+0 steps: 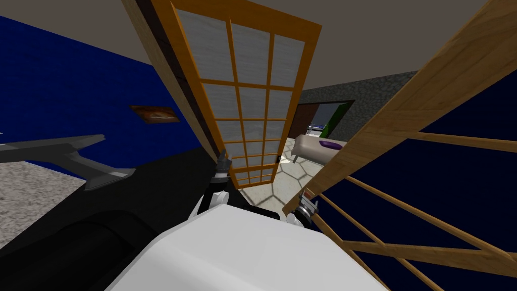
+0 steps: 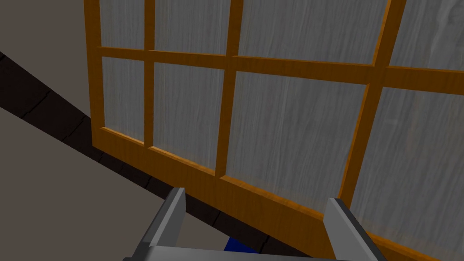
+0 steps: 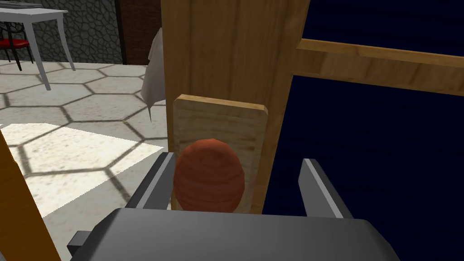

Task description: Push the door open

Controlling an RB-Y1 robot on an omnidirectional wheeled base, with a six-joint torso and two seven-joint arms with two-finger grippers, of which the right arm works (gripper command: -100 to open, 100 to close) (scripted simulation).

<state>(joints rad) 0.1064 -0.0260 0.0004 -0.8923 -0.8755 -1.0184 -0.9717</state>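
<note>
Two doors stand ahead. On my left is an orange-framed door (image 1: 247,101) with frosted grey panes, swung partly open. The right one is a light wooden door (image 1: 404,116) with dark blue panes. My right gripper (image 1: 307,203) is open at that door's edge. Its fingers straddle a round reddish-brown knob (image 3: 208,176) on a pale wooden plate (image 3: 222,124), and the knob lies close to one finger (image 3: 156,181). My left gripper (image 1: 221,164) is open, right up against the orange door's frame rail (image 2: 253,199).
Between the doors a gap shows a hexagon-tiled floor (image 1: 282,179) and a pale couch with a purple cushion (image 1: 329,144). A white table (image 3: 34,18) and a red chair (image 3: 13,43) stand farther in. A blue wall (image 1: 75,91) with a picture (image 1: 154,113) is on my left.
</note>
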